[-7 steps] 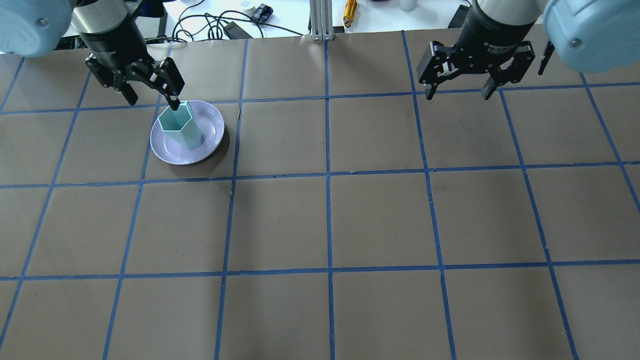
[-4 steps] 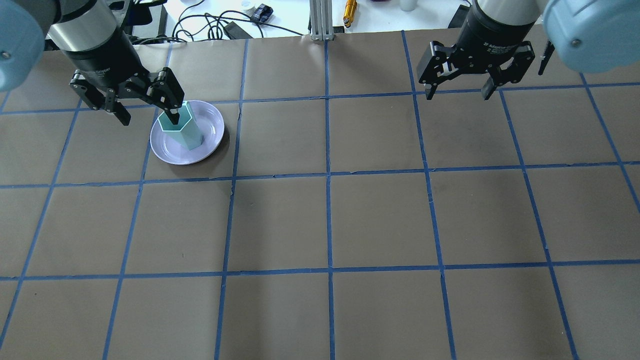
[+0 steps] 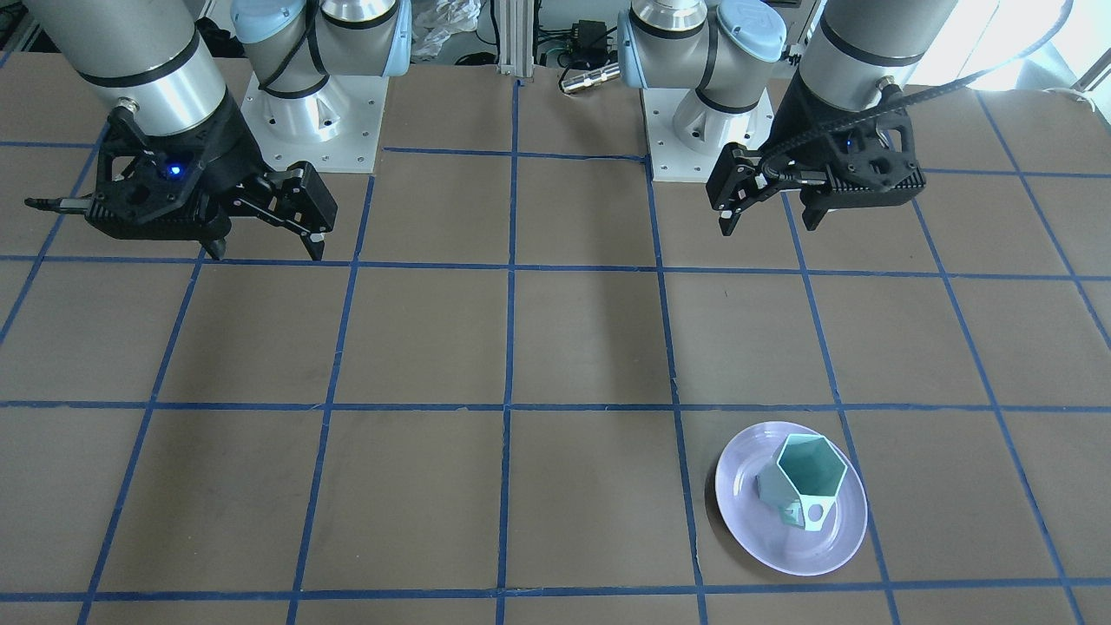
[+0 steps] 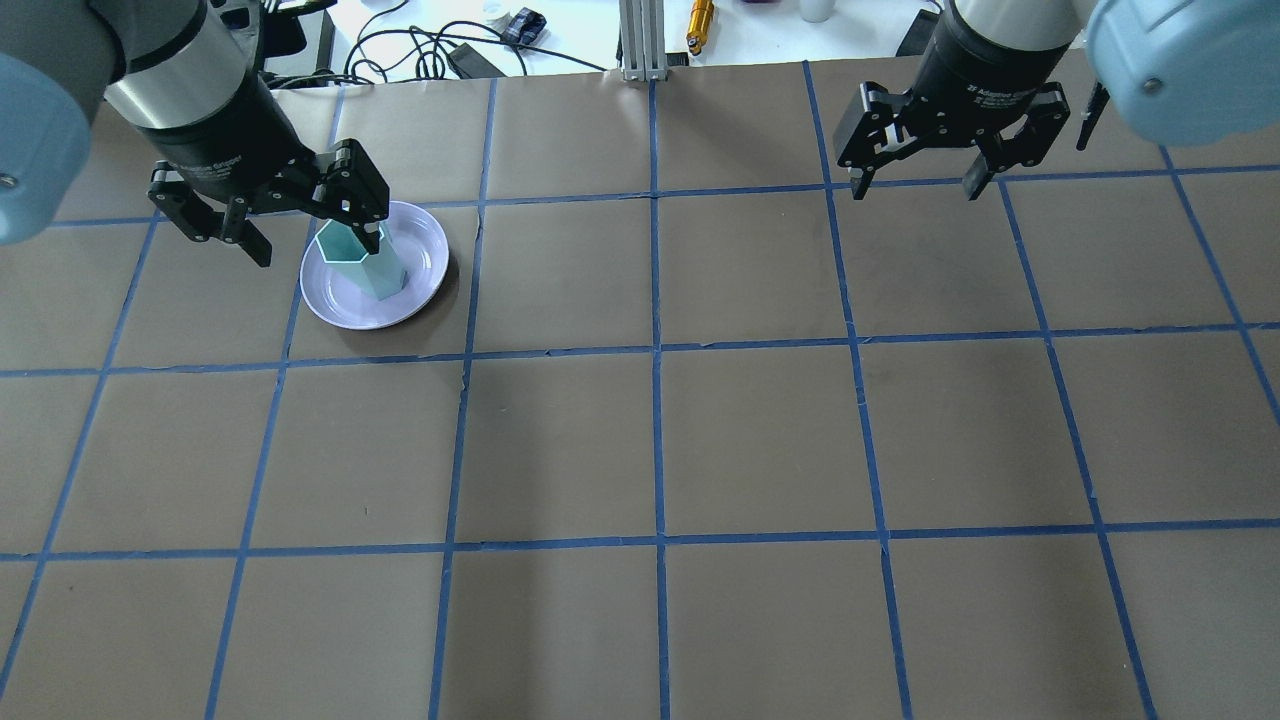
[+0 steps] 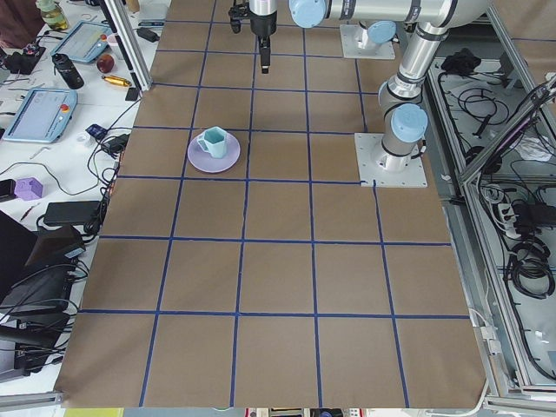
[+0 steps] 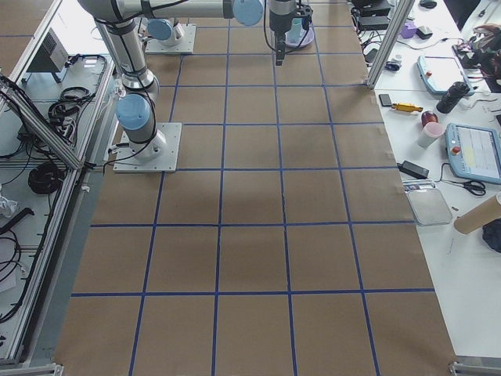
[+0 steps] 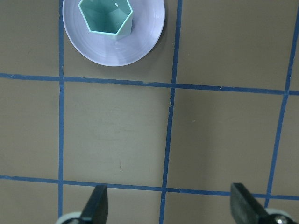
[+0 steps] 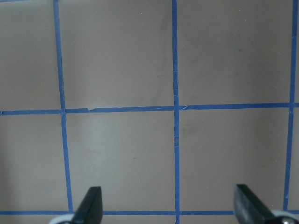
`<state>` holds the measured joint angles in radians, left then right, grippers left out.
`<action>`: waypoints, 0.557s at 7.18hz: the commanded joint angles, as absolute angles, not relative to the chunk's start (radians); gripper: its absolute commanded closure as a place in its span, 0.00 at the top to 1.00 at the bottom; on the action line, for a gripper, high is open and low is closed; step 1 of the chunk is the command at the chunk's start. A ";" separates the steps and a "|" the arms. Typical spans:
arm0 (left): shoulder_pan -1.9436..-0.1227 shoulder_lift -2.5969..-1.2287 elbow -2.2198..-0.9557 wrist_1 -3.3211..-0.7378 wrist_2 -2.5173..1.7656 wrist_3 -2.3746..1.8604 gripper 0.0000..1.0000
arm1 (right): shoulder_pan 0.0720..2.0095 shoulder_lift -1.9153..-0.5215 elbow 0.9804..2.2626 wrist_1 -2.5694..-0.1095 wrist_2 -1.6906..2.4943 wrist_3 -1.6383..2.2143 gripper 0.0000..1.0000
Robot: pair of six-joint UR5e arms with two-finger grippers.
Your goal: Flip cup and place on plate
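The mint-green cup point(image 3: 803, 479) stands upright, mouth up, on the lavender plate point(image 3: 744, 519), its handle toward the operators' side. It also shows in the overhead view point(image 4: 366, 263) on the plate point(image 4: 426, 255) and in the left wrist view point(image 7: 106, 17), plate point(image 7: 119, 52). My left gripper point(image 3: 768, 227) is open and empty, raised well above the table on the robot's side of the plate; in the overhead view point(image 4: 316, 246) one finger overlaps the cup's rim. My right gripper point(image 4: 915, 192) is open and empty, far from both.
Brown paper with a blue tape grid covers the table point(image 4: 660, 440). Cables, tools and an aluminium post point(image 4: 640, 40) lie beyond the far edge. The two arm bases point(image 3: 312, 113) stand at the robot's side.
My left gripper, open throughout, has drawn away from the cup, toward the robot. The cup stays upright on the plate. The right arm has not moved.
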<state>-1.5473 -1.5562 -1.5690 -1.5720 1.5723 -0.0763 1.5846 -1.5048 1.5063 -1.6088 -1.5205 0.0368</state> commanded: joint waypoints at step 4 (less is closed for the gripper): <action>-1.548 -1.557 -1.568 -1.559 1.559 -0.078 1.00 | 1.585 -1.505 1.506 -1.609 -1.522 0.035 1.00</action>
